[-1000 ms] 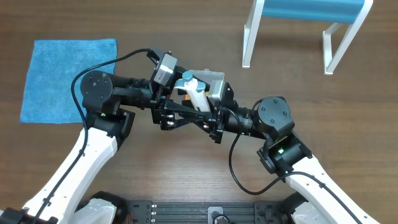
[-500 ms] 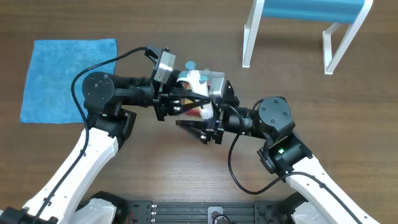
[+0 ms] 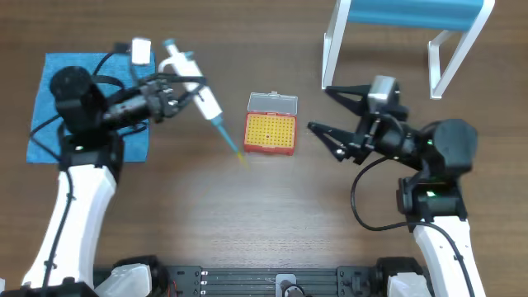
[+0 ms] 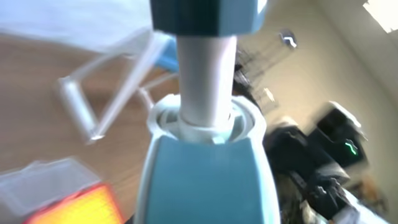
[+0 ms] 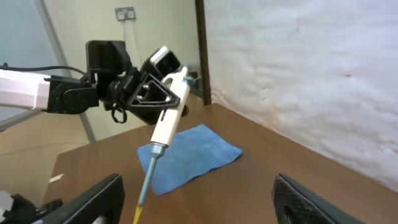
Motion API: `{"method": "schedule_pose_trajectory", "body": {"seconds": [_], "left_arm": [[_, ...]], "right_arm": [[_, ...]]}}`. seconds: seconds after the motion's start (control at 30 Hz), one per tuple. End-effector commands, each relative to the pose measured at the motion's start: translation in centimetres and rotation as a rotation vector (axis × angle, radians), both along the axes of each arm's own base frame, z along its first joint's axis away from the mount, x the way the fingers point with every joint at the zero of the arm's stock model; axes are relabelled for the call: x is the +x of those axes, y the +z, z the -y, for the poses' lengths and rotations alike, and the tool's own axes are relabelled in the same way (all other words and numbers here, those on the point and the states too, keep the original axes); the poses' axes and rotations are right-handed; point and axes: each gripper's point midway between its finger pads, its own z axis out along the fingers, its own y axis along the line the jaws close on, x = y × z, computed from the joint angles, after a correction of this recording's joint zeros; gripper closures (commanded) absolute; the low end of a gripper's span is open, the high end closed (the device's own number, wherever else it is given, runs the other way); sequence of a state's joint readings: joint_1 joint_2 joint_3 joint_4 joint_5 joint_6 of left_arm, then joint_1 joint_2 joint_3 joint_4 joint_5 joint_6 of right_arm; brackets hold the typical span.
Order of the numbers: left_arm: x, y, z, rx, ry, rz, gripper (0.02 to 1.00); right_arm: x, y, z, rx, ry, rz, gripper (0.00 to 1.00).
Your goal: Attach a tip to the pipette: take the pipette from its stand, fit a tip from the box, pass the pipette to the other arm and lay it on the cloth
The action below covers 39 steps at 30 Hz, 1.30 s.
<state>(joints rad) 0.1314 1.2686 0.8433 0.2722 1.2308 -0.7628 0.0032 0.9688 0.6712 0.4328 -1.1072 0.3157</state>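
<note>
**Left tool** [image 3: 183,86]: I log it as clenched on the pipette [image 3: 206,103]. It grips the white body just below the blue head. In the top view its arm shows in front of the cloth side of the surface [image 3: 247,223].

**Pipette:** It is lifted off the surface and tilted. The blue plunger end points up toward the cloth side, and the thin shaft slants down toward the tip box [image 3: 271,136]. A yellow tip [image 3: 239,153] sits on the end of the shaft. From above, that tip shows just to the left of the box and apart from it. I cannot tell how high it hangs. In the left wrist view I see the blue head and the white plunger stem close up, with the box low in one corner.

**Right tool** [image 3: 320,107]: It is released, with its two fingers [image 5: 93,200] spread wide and nothing between them. It is on the right side of the surface, beyond the box. It is well apart from the pipette and faces it.

**Cloth** [image 3: 49,66]: It is blue and lies flat at the far left of the surface. In the right wrist view it lies behind the hanging pipette.

**Tip box:** It stands mid-surface. The clear lid [image 3: 273,102] is swung open toward the far side. The red frame holds rows of yellow tips.

**Stand** [image 3: 334,49]: It has white legs and a blue top. It is at the far right of the surface, well apart from the left tool.

**Surface:** It is brown wood grain and carries the cloth, the box and the stand.
</note>
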Motion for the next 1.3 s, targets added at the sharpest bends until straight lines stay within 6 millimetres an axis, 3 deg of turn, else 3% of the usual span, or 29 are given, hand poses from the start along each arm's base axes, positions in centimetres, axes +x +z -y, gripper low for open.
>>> {"method": "schedule_pose_trajectory", "body": {"seconds": [0.03,0.13,0.2,0.27,0.37,0.47,0.53,0.57,0.63,0.7,0.77,0.8,0.87,0.93,1.0,1.1,1.3], "left_arm": [[2.2,-7.8,-7.2,0.140,0.369,-0.299,0.989],[0.3,-13.6,-10.5,0.399,0.533,-0.512,0.987],[-0.9,-14.4,-12.0,0.524,0.571,-0.564,0.987],[-1.3,-13.1,-13.9,0.667,0.608,-0.566,0.989],[-0.2,-9.3,-17.1,0.784,0.630,-0.539,0.987],[2.2,-6.6,-22.9,0.931,0.658,-0.596,0.989],[3.9,-6.3,-27.0,1.071,0.702,-0.679,0.987],[5.9,-7.1,-28.7,1.139,0.674,-0.707,0.987],[8.0,-8.7,-29.3,1.174,0.609,-0.709,0.987],[8.9,-12.0,-31.1,1.302,0.529,-0.751,0.987],[9.2,-16.9,-31.8,1.387,0.394,-0.812,0.987],[9.2,-18.2,-31.9,1.393,0.359,-0.828,0.989],[9.2,-22.8,-32.0,1.397,0.268,-0.886,0.989],[9.9,-25.9,-32.3,1.396,0.247,-0.901,0.989],[11.3,-26.8,-32.8,1.401,0.286,-0.863,0.989],[13.6,-26.6,-32.8,1.361,0.341,-0.778,0.987],[14.7,-26.8,-32.3,1.253,0.365,-0.738,0.991]], "right_arm": [[-1.4,1.6,0.5,-0.009,-0.001,0.076,0.233],[-1.9,2.1,0.5,0.005,0.004,0.064,0.233],[-1.9,1.8,0.5,0.008,0.005,0.037,0.233],[-1.7,0.8,0.5,0.010,0.004,-0.028,0.233],[-1.7,0.4,0.5,0.009,0.003,-0.053,0.233],[-1.6,0.4,0.5,0.003,-0.001,-0.040,0.233],[-1.6,0.4,0.4,0.003,0.003,-0.042,0.233],[-1.5,0.3,0.1,0.005,0.004,-0.047,0.233],[-1.3,0.2,-0.4,0.009,-0.007,-0.056,0.233],[-1.6,-0.3,-1.6,0.009,0.009,-0.089,0.233],[-1.5,-2.7,-2.7,-0.015,-0.010,-0.219,0.233],[-1.2,-3.6,-2.8,-0.033,-0.040,-0.241,0.233],[-0.3,-4.0,-2.7,-0.062,-0.113,-0.214,0.231],[0.1,-3.7,-3.0,-0.062,-0.141,-0.195,0.233],[-0.3,-3.8,-3.7,-0.065,-0.117,-0.196,0.233],[0.0,-4.3,-4.3,-0.075,-0.143,-0.210,0.233],[0.6,-6.7,-6.6,-0.100,-0.096,-0.284,0.229]]}}
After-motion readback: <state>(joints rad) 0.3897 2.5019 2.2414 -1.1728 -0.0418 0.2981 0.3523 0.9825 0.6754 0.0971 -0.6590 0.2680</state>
